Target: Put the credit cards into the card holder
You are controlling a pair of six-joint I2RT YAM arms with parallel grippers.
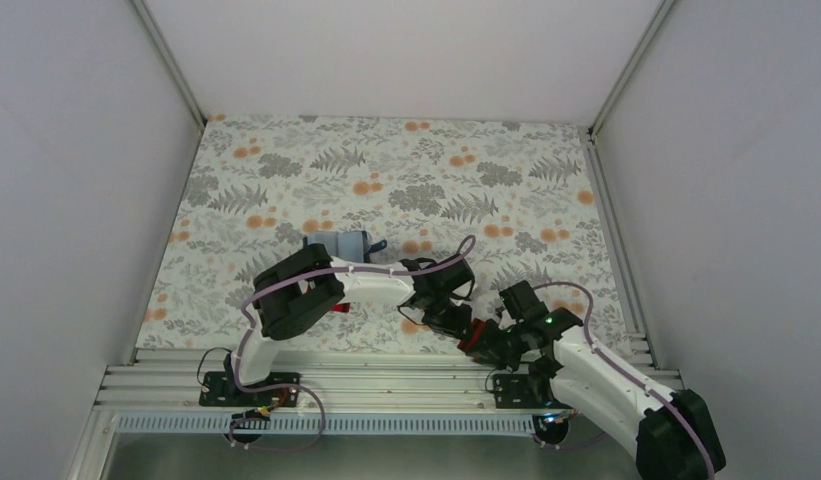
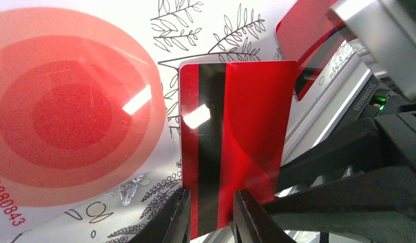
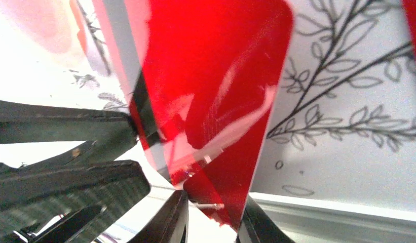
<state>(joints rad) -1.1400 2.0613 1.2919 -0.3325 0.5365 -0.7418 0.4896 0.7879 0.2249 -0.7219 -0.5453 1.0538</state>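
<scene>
While the left pincer (image 2: 211, 217) clamps the red credit card (image 2: 236, 126), the right pincer (image 3: 213, 216) grips it too.

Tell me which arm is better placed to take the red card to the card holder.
Left, probably. Both arms' jaws appear to pinch the red card, but the card holder lies beside the left arm, farther from the right arm.

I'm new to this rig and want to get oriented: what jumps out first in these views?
A glossy striped red card is pinched in the left gripper, filling the left wrist view. Left of it looms a clear piece with a huge red dot. Near the front edge of the table the right gripper clamps a red card by its corner.
</scene>
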